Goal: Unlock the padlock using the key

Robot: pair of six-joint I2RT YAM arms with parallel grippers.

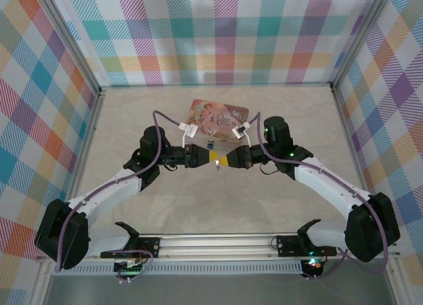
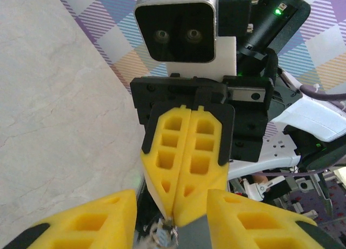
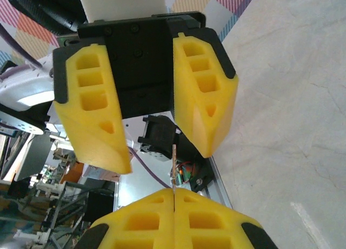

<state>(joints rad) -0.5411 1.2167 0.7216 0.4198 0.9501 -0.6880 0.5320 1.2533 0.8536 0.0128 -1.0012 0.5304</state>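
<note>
Both arms are nose to nose at the middle of the worktop (image 1: 297, 120), tips nearly touching. The right end effector (image 3: 174, 197) is clenched, yellow pads pressed flat together, and the key (image 3: 174, 168) is pinched in the seam, a thin sliver of metal standing straight out towards the opposite arm. Facing it, the left end effector (image 1: 209, 160) is released, its two yellow fingers (image 3: 92, 114) spread well apart with the key's tip lined up on the gap between them. From the left wrist the shut right pads sit dead centre, and a small metallic glint at their tips is too blurred to make out. The padlock (image 1: 209, 145), as best I can tell from above, is that tiny dark bluish speck lying on the worktop just behind the left arm's fingers, apart from both arms. Just beyond it lies the pink illustrated tin (image 1: 218, 116), flat on the worktop, with the two wrists and their white cable connectors crowding its near edge. Purple cables (image 1: 165, 118) loop off each wrist. Plaid walls (image 1: 218, 34) box in three sides, and a metal rail (image 1: 218, 242) runs along the near edge between the arm bases.
</note>
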